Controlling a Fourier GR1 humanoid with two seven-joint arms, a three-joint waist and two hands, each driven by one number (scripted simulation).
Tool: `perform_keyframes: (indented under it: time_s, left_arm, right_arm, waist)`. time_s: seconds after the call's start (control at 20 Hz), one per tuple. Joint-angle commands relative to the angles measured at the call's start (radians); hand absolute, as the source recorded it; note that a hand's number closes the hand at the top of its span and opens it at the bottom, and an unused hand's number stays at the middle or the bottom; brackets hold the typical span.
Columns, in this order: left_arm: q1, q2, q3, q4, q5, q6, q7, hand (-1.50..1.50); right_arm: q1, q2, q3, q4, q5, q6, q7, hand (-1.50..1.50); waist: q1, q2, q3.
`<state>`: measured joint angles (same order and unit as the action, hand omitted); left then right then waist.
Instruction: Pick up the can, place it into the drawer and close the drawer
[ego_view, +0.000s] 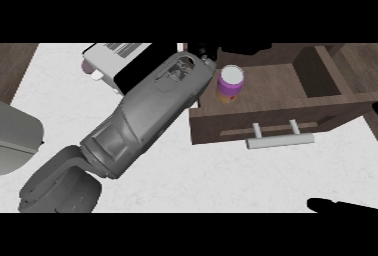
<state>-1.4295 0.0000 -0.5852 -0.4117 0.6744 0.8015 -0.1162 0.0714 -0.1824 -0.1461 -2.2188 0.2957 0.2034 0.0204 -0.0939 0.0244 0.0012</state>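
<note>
Your can (230, 85) stands upright inside the open drawer (280, 85), at its left end, close against the left wall. It has a purple body, a pale lid and a patch of orange low on its side. The left forearm (144, 117) runs diagonally from the near left corner toward the drawer and ends just beside the can, on its left. The left hand (205, 51) shows only as dark shapes at the far edge of the view above the can, so you cannot tell whether its fingers are spread or curled, or whether they touch the can at all.

Judge the can as a rigid, light cylinder with smooth, slippery walls. It will not give under your fingers, but it can spin or slide out of a poor hold and tip if nudged at the top. If you need to take it again, wrap it round the middle of the body, thumb opposite the fingers, not by the lid.

The can appears to be placed, so the close is what remains. The drawer's grey bar handle (279, 141) sits on the near front panel, standing out over the white counter (207, 180). Push flat on that panel, away from you.

Your right hand (341, 205) shows only as a dark sliver at the near right edge; its state cannot be told. A toaster (111, 60) sits at the far left, well clear of the drawer.
</note>
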Motion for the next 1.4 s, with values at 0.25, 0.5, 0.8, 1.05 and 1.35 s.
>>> perform_keyframes:
  time_s: [0.25,0.5,0.8,1.05,1.35]
  left_arm:
    - [-0.031,0.000,-0.023,-0.027,0.026,0.046,0.020,-1.50]
    - [-0.018,0.000,-0.020,-0.047,0.019,0.049,0.048,-1.50]
    - [-0.006,0.032,0.008,-0.081,-0.010,0.017,0.065,-1.50]
    - [0.038,0.117,-0.019,-0.205,-0.058,0.036,0.173,-1.50]
    - [0.134,0.210,-0.039,-0.368,-0.090,0.017,0.225,-1.50]
  right_arm:
    - [-0.046,-0.087,0.119,0.089,0.375,-0.049,-0.042,-1.50]
    - [-0.096,-0.044,0.275,0.222,0.611,-0.138,-0.023,-1.50]
    - [-0.209,-0.018,0.295,0.503,0.786,-0.263,-0.018,-1.50]
    - [-0.215,0.052,0.265,0.626,0.787,-0.401,-0.046,-1.50]
    - [-0.343,0.050,0.177,0.934,0.787,-0.540,-0.133,-1.50]
  waist:
    - [0.044,-0.011,0.000]
    - [0.081,-0.018,-0.001]
    - [0.116,-0.022,-0.001]
    - [0.122,-0.032,-0.001]
    - [0.145,-0.028,0.000]
